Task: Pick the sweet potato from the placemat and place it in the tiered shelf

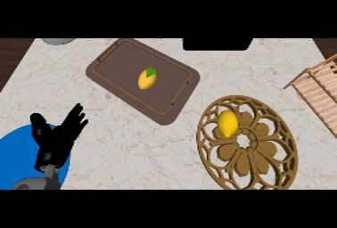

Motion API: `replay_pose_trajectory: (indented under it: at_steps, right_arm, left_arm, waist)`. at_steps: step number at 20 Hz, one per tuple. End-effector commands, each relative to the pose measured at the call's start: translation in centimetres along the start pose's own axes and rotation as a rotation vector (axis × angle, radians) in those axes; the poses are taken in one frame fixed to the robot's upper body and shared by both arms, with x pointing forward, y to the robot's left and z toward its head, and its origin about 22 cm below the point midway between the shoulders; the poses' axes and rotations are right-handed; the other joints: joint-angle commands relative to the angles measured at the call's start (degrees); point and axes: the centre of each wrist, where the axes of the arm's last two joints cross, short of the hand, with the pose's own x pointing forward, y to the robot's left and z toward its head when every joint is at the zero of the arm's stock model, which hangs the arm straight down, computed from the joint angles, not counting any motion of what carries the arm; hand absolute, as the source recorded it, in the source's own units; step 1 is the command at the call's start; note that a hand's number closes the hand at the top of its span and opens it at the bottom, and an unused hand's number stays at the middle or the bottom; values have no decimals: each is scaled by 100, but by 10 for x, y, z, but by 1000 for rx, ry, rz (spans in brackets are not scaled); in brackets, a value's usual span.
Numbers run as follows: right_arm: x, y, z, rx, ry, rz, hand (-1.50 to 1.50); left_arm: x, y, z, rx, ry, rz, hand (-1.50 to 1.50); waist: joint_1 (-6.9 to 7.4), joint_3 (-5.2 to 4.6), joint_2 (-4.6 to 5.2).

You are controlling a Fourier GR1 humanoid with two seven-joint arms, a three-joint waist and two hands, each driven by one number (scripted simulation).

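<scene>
My left hand (58, 133) sits at the lower left, fingers straight and spread, holding nothing, over the edge of a blue round mat (16, 151) on the pale stone tabletop (132, 147). My right hand is out of sight. To the right lies a round, ornate brown placemat (263, 164) with a cut-out flower pattern, and a yellow oval object (228, 123) rests on its upper left part. Farther off, a dark brown rectangular tray (112, 67) lies at an angle, carrying a yellow item with a green tip (148, 78). At the far right edge stands a slatted wooden tiered shelf (319, 91).
</scene>
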Motion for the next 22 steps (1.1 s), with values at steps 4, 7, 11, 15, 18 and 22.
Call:
replay_pose_trajectory:
  at_steps: [4,7,11,15,18,22]
  right_arm:
    - [-1,-11,4,-68,82,-169,150]
    - [-6,-12,1,-121,114,-270,-150]
    - [-6,-23,-7,-144,109,-413,-150]
    - [-8,-32,-10,-159,123,-549,-150]
    - [0,-49,-1,-177,128,-683,-150]
    - [-19,-66,-5,-335,176,-705,-150]
  left_arm:
    - [-3,-18,4,-19,46,-4,0]
    - [0,5,-8,6,50,3,0]
    - [-13,5,-2,-8,51,7,0]
    - [-19,-16,-7,-11,54,-12,0]
    - [-13,-1,2,-9,51,-10,0]
    - [-2,13,-4,9,54,-13,0]
  waist:
    - [20,-13,18]
    - [-6,-16,33]
    - [9,-16,30]
    - [-21,-17,33]
    - [19,-17,18]
    - [-28,-17,22]
